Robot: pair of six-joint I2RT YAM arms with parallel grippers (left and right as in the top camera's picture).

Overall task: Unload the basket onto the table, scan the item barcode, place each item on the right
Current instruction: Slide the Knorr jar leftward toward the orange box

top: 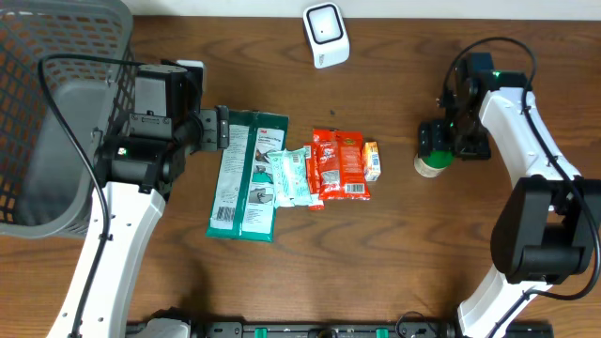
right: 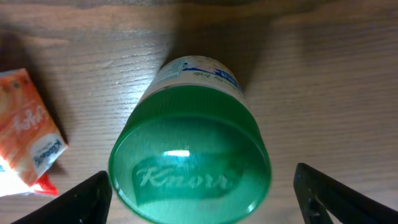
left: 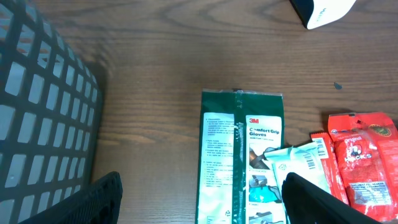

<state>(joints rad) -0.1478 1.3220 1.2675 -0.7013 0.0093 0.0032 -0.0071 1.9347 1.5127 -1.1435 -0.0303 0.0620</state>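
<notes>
Though not yet gripping anything, brackets the green-lidded Knorr jar [right: 189, 155] with the right gripper [right: 204, 202], jaws spread wide and clear of the lid on both sides. Leaves the jar standing lid up on the tabletop [top: 423, 253], apart from the pile of packets on its left and well short of the white scanner [top: 326, 35] at the far edge. Hangs the left gripper [top: 222, 129] over the top end of the green 3M package [top: 246, 174], jaws likewise apart and closed on nothing, with the mesh basket [top: 56, 113] just to its left. Shows a pale sachet [top: 293, 176] overlapping the package, then red snack packets [top: 340, 164] and a small orange box [top: 372, 160] lying alongside.

Looks like the pick-up stage, with the jar as the likely item: reach made, grasp not yet closed. Calls next for lowering the jaws around the jar's body below the lid, closing squarely to stop the round wall slipping, then lifting and carrying it across to the scanner. Demands turning the label toward the scanner's face. Cannot place the barcode from these views; offers only a strip of blue-and-white label past the lid's rim.
</notes>
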